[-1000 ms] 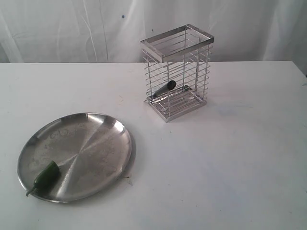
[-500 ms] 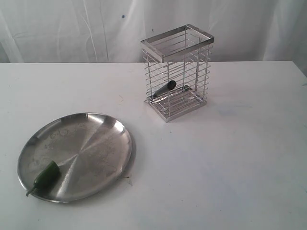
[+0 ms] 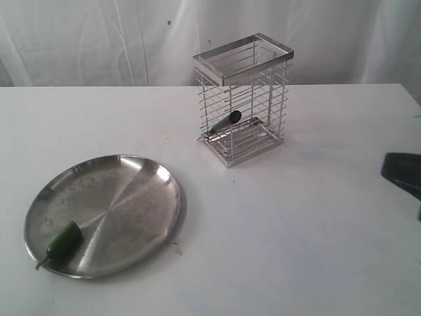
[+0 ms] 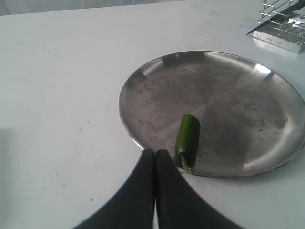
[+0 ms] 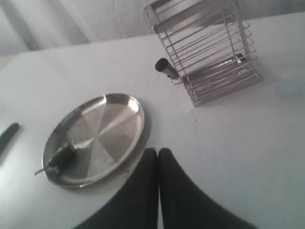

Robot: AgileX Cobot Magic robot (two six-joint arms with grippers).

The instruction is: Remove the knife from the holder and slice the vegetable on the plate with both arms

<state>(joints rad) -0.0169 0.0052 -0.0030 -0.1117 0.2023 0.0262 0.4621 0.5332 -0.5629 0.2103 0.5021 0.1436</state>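
On the table (image 3: 296, 230), the plate (image 3: 125, 191) carries the vegetable (image 3: 64, 240) near its rim. The holder (image 3: 243, 99) cages the knife (image 3: 225, 122), handle poking through the bars. I'd grip that stiff, light handle; it looks slippery. Both my left end effector (image 4: 155, 152) and right end effector (image 5: 157, 151) are pinched closed, empty.

Scratched brushed-steel plate (image 3: 125, 191), chrome wire holder (image 3: 243, 99), glossy vegetable (image 3: 64, 240)
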